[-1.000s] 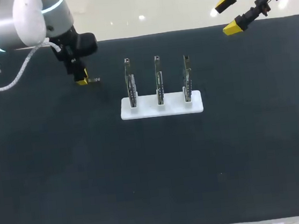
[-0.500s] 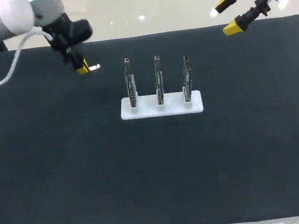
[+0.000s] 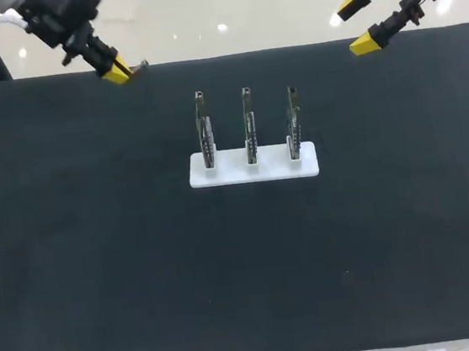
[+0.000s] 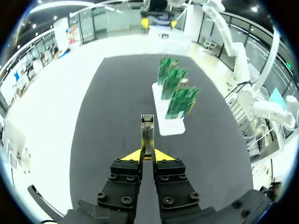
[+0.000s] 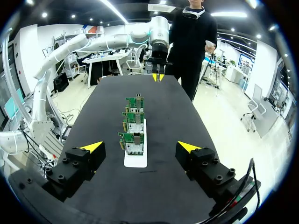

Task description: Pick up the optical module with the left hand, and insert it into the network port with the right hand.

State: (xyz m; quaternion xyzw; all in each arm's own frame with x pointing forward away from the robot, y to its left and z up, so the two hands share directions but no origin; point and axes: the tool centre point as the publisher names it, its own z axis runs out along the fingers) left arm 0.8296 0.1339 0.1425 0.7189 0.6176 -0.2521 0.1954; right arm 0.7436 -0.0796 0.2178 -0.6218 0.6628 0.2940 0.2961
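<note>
While our left tool (image 4: 147, 155) hangs over the far left edge of the black worktop (image 3: 101, 267), its two yellow tips are pinched narrowly on the optical module (image 4: 147, 133), one from each side. The slim metal module juts straight out ahead of the fingertips, held above the worktop. Our right tool (image 3: 358, 19) hovers over the far right corner, its fingers spread wide. Between the two arms, three green network cards (image 3: 248, 127) stand upright in a row on a white base (image 3: 234, 174), well apart from the module and from both tools.
</note>
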